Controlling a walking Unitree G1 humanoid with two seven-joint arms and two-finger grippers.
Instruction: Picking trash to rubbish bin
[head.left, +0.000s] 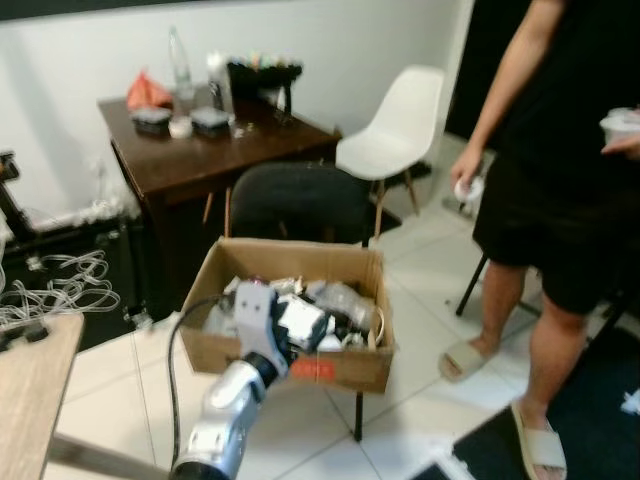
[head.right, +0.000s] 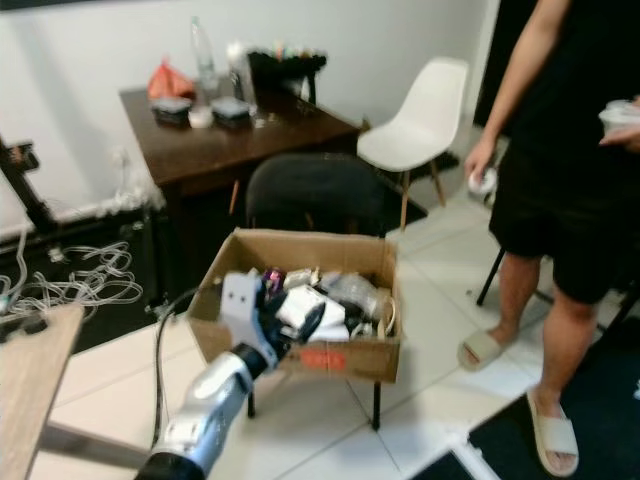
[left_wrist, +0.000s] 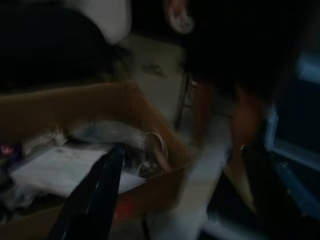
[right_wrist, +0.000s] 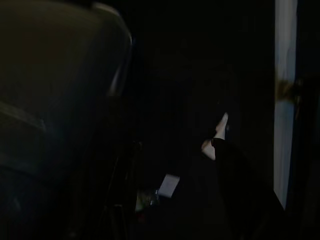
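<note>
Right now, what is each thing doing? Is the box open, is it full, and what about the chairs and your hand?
Brown cardboard box: flaps open, full of trash.
Left hand: over the box's trash.
White plastic chair: upright, nobody sitting.
Black chair: upright behind the box.
Clear plastic bottle: standing on the dark wooden table.

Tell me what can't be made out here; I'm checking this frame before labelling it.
- Left gripper over the cardboard box: blur hides whether its fingers hold anything.
- Trash in the box: too blurred to name each piece.
- Right wrist view: too dark to read.
- Person: cut off by the top edge.
</note>
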